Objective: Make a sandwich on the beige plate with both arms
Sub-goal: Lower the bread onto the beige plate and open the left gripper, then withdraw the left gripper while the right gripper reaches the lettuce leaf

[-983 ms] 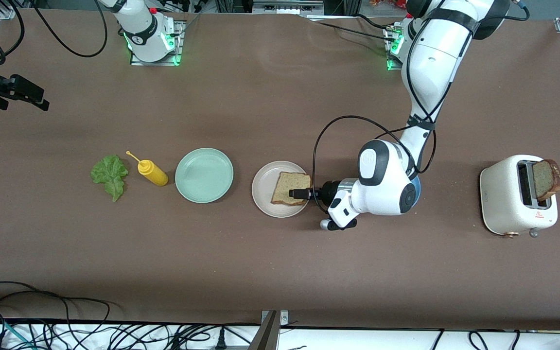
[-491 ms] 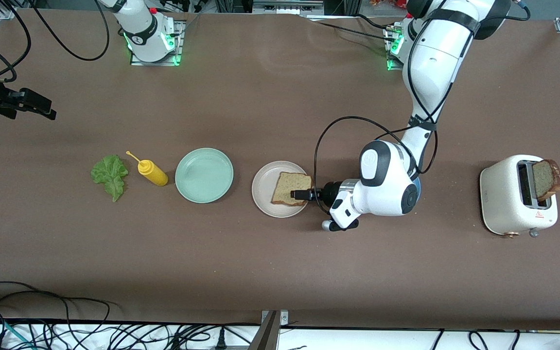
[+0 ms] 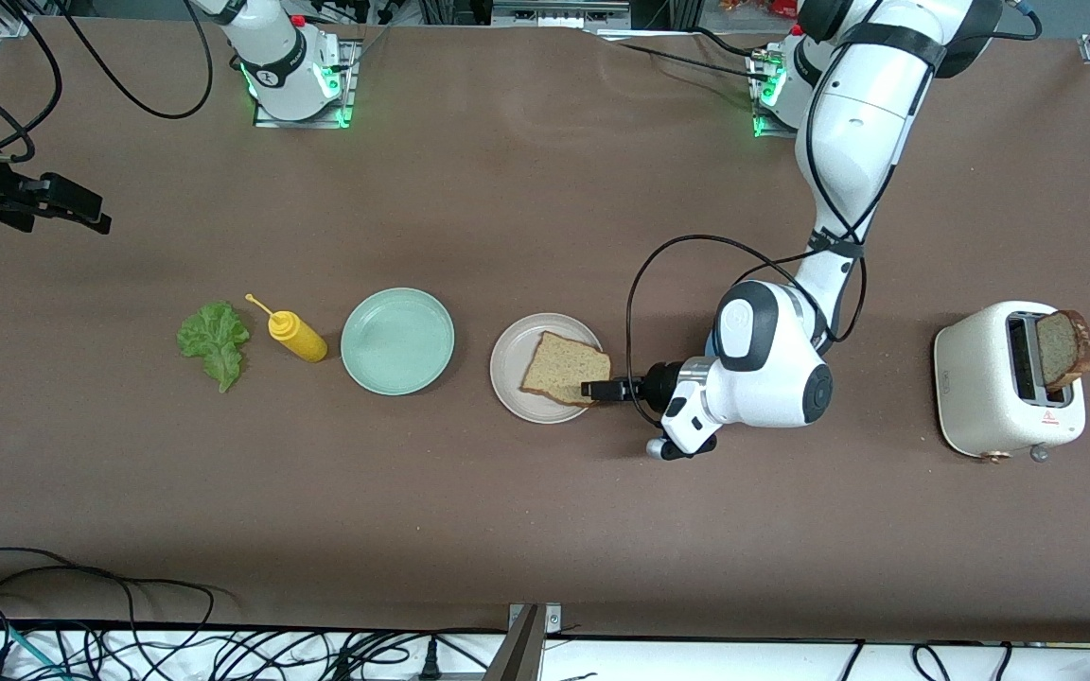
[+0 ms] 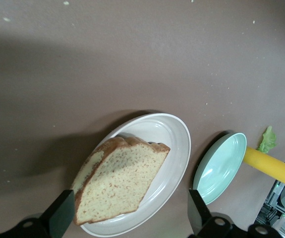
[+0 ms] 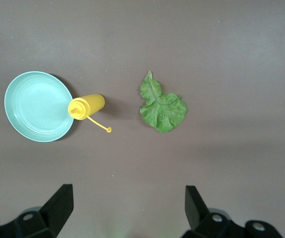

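Observation:
A brown bread slice point(image 3: 564, 367) lies askew on the beige plate point(image 3: 507, 364), one corner over the rim toward the left arm's end. My left gripper point(image 3: 597, 389) hovers at that corner, open, holding nothing. In the left wrist view the bread slice point(image 4: 120, 181) and plate point(image 4: 179, 148) sit between the spread fingers of the left gripper point(image 4: 131, 220). The lettuce leaf point(image 3: 214, 340) lies flat toward the right arm's end. My right gripper point(image 3: 91, 210) hangs open and empty over the table's edge there. Its wrist view shows the lettuce leaf point(image 5: 162, 106) and the right gripper point(image 5: 127, 208).
A mint-green plate point(image 3: 397, 340) and a yellow squeeze bottle point(image 3: 294, 336) on its side lie between lettuce and beige plate. A white toaster point(image 3: 990, 378) at the left arm's end holds a second bread slice point(image 3: 1063, 348) upright in its slot.
My left gripper drew back from over the bread toward the left arm's end. The slice turned on the plate. My right gripper shifted slightly inward over the table.

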`<state>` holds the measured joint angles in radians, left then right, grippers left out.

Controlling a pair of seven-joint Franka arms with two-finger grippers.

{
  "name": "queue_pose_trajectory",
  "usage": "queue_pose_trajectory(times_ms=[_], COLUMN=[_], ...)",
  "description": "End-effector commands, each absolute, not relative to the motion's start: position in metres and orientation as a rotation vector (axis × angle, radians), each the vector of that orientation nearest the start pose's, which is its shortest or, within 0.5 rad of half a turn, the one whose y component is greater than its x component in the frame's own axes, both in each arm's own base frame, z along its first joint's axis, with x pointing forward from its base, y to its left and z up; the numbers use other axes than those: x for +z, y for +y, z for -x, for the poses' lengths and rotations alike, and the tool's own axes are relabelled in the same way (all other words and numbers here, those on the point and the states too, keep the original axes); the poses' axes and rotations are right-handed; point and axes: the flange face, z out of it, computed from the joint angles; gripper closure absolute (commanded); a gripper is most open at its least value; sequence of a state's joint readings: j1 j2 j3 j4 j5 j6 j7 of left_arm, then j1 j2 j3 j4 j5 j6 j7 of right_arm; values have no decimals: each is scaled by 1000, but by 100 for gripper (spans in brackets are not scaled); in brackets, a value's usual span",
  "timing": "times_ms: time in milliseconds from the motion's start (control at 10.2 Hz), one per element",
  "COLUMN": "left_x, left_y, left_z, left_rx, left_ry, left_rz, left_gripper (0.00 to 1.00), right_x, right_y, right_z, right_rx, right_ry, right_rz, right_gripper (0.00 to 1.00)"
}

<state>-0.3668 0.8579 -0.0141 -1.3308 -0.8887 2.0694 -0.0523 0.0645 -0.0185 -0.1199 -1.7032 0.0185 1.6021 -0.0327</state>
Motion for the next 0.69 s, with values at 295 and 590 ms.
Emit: queue_pose_trajectory(times_ms=[295,590], left_x=[245,281], left_y=[-279,-268], left_z=[-686,-687], left_rx=[-272,-251], left_ry=[174,168], left_rz=[-2517,-2693], left_gripper=[0,0], right_x=[537,506], right_y=[-36,-39], right_z=[-560,-580], right_rx=[226,213], right_ry=[41,30], right_rz=[3131,3179], right_gripper=[0,0])
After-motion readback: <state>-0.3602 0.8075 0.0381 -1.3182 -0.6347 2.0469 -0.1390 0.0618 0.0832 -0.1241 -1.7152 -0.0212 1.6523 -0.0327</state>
